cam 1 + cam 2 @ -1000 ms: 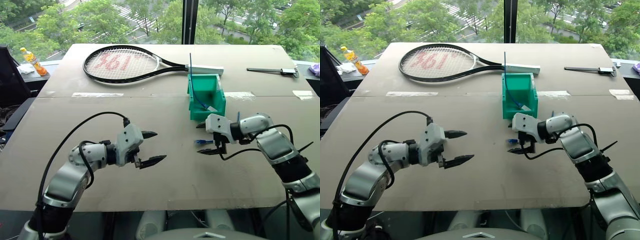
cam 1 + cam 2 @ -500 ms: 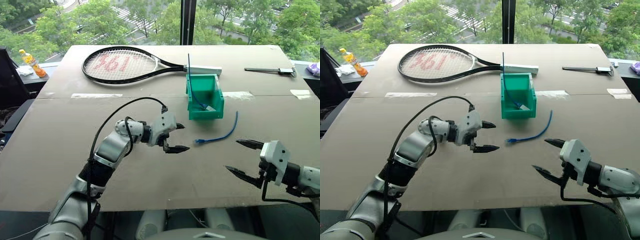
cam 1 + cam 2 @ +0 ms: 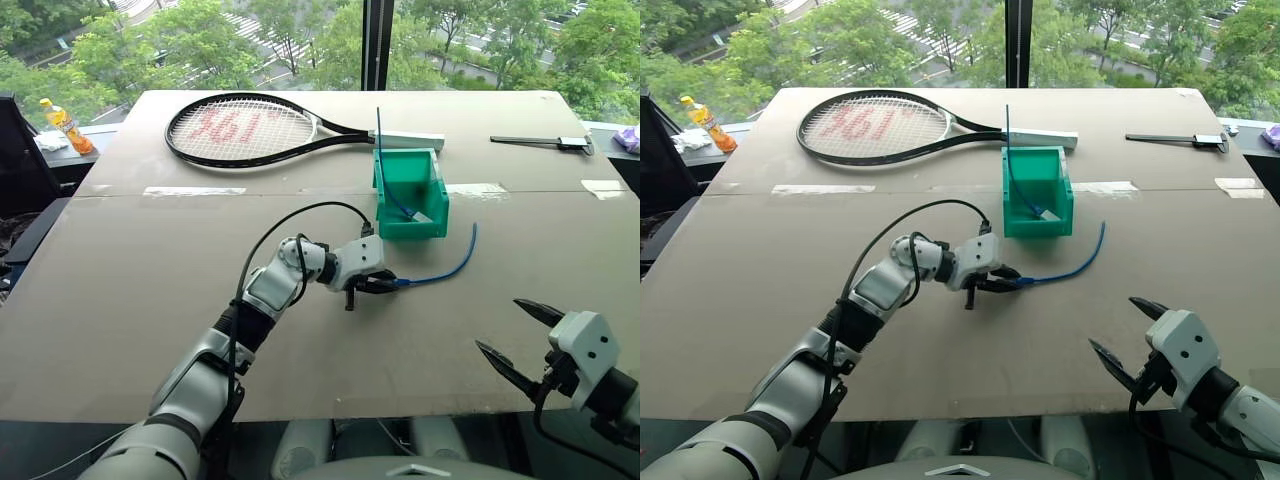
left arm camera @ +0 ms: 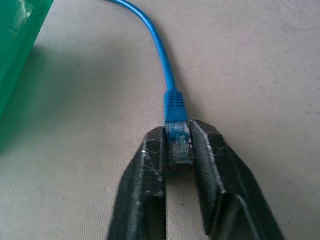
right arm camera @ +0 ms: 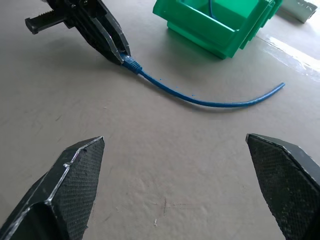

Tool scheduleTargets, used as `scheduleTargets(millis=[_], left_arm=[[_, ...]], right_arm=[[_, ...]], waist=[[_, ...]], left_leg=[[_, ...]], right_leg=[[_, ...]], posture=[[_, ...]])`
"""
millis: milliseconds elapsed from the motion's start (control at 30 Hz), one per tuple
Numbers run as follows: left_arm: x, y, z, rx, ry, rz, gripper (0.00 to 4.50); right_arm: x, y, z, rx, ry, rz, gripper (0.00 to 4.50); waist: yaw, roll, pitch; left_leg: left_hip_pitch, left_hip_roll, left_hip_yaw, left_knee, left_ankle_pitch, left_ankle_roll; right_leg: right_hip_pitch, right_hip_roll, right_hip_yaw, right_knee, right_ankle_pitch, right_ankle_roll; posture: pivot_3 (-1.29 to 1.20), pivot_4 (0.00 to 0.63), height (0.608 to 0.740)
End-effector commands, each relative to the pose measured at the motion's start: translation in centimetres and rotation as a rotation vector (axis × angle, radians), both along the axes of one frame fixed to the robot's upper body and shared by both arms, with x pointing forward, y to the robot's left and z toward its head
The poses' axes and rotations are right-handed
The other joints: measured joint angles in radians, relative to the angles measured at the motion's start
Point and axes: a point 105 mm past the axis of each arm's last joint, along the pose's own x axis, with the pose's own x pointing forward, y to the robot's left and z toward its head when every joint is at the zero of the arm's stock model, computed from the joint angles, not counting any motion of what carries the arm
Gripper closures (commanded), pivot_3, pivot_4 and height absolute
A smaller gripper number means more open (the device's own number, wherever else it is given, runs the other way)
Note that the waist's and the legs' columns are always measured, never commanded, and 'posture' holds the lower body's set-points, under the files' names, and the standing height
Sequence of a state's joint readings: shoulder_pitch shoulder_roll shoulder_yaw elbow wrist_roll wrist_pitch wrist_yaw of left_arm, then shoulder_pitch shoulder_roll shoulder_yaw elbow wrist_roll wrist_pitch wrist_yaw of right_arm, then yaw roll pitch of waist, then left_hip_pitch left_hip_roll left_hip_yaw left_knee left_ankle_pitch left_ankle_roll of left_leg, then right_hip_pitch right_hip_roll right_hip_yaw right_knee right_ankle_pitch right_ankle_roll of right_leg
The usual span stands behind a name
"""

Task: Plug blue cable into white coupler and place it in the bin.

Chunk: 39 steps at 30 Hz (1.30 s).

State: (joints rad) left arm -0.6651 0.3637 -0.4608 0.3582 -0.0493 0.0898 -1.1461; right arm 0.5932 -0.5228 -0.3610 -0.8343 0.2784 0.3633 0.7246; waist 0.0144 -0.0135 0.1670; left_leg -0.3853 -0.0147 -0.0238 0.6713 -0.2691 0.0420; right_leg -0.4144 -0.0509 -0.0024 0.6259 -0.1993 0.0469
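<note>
The left wrist view shows the left pincer (image 4: 178,150) clenched on the plug of the blue cable (image 3: 440,272), which lies on the surface (image 3: 150,280) just before the bin (image 3: 410,195). The eye views add the right pincer (image 3: 520,335), spread wide and holding nothing, near the surface's near edge; the right wrist view shows the cable's free end curving past the bin.

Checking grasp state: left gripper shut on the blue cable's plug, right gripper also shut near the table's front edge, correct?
Not quite. The right gripper is open, jaws wide apart, as the right wrist view shows. The left gripper is indeed shut on the blue cable at its plug.
</note>
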Motion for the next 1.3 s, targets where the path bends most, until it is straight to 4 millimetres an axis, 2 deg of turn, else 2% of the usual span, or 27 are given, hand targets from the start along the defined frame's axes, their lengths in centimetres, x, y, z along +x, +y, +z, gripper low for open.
scheduleTargets(millis=[33,133,233,300,367,433,533,567,667,867,1033,1133,1300], left_arm=[[-0.2,0.1,0.1,0.009,-0.010,-0.030,4.49],[-0.8,0.0,1.5,-0.065,-0.030,-0.070,4.49],[-1.0,-0.7,5.2,-0.229,-0.101,-0.078,4.49],[-1.0,-0.9,7.2,-0.313,-0.165,-0.071,4.49],[-0.9,-0.9,9.2,-0.397,-0.253,-0.043,4.49],[-1.0,-0.8,10.2,-0.442,-0.317,-0.023,4.49],[-0.9,-0.5,10.5,-0.468,-0.380,0.012,4.50],[-1.0,-0.4,10.6,-0.478,-0.406,0.026,4.50],[-1.2,-0.1,10.9,-0.497,-0.463,0.057,4.50],[-1.3,0.0,11.1,-0.500,-0.497,0.068,4.50],[-1.5,0.2,10.9,-0.493,-0.506,0.060,4.50],[-1.8,0.1,10.7,-0.493,-0.499,0.052,4.50],[-2.0,0.0,10.6,-0.493,-0.496,0.048,4.50]], right_arm=[[-0.2,0.6,0.7,0.016,-0.026,-0.017,0.00],[0.1,1.3,0.7,0.148,0.012,-0.070,0.00],[0.5,3.2,0.4,0.407,0.134,-0.119,0.00],[0.8,4.2,0.4,0.507,0.192,-0.133,0.00],[2.6,5.4,1.8,0.654,0.163,-0.143,0.00],[4.2,6.3,3.6,0.789,0.130,-0.140,0.00],[6.0,7.0,5.5,0.947,0.120,-0.143,0.77],[6.6,7.4,6.0,0.976,0.121,-0.136,1.24],[8.1,8.5,7.0,1.066,0.146,-0.107,1.24],[9.1,9.8,7.1,1.080,0.189,-0.069,1.24],[9.7,10.0,7.3,1.096,0.188,-0.064,1.24],[9.9,9.9,7.5,1.112,0.182,-0.070,1.98],[9.8,9.8,7.7,1.114,0.187,-0.056,4.26]], waist=[[0.000,0.000,0.000],[-0.001,0.000,0.000],[0.000,0.000,0.000],[0.000,0.000,0.000],[0.000,0.000,0.000],[-0.003,0.001,0.000],[-0.002,0.001,-0.001],[-0.001,0.001,-0.001],[-0.002,0.001,-0.001],[-0.003,0.001,-0.001],[-0.006,0.001,-0.001],[-0.007,0.001,-0.001],[-0.008,0.001,-0.001]], left_leg=[[0.000,0.000,0.000,0.000,0.000,0.000],[0.000,0.000,0.000,0.000,0.000,0.000],[-0.001,0.000,-0.002,0.000,0.000,0.000],[-0.002,0.000,-0.002,0.000,0.000,0.000],[-0.002,0.000,-0.003,0.001,0.000,0.000],[-0.002,0.000,-0.002,0.001,0.000,0.000],[-0.001,0.000,-0.002,0.001,0.000,0.000],[-0.001,0.000,-0.002,0.000,0.000,0.000],[-0.002,-0.001,-0.002,-0.001,0.000,0.000],[-0.006,-0.003,-0.004,0.000,0.000,0.000],[-0.005,-0.002,-0.004,0.000,0.000,0.000],[-0.004,-0.002,-0.004,0.000,0.000,0.000],[-0.004,-0.002,-0.003,0.000,0.000,0.000]], right_leg=[[0.000,0.000,0.000,0.000,0.000,0.000],[0.000,0.000,0.000,0.000,0.000,0.000],[0.000,-0.001,-0.001,0.000,0.001,-0.002],[0.000,-0.003,-0.001,0.000,0.001,-0.003],[0.000,-0.006,-0.001,0.000,0.002,-0.004],[0.000,-0.006,0.000,0.000,0.002,-0.004],[0.000,-0.002,-0.001,0.000,0.003,-0.004],[0.000,-0.001,-0.001,0.000,0.004,-0.002],[-0.001,-0.001,0.000,0.000,0.005,-0.001],[-0.003,-0.001,-0.002,0.000,0.005,-0.001],[-0.003,0.000,-0.002,0.000,0.005,-0.001],[-0.003,0.001,-0.002,0.001,0.005,-0.001],[-0.003,0.000,-0.001,0.000,0.005,-0.001]], posture=[[0.00,0.150,0.740],[0.00,0.150,0.740],[0.00,0.150,0.740],[0.00,0.150,0.740],[0.00,0.150,0.740],[0.00,0.150,0.740],[0.00,0.150,0.740],[0.00,0.150,0.740],[0.00,0.150,0.740],[0.00,0.150,0.740],[0.00,0.150,0.740],[0.00,0.150,0.740],[0.00,0.150,0.740]])
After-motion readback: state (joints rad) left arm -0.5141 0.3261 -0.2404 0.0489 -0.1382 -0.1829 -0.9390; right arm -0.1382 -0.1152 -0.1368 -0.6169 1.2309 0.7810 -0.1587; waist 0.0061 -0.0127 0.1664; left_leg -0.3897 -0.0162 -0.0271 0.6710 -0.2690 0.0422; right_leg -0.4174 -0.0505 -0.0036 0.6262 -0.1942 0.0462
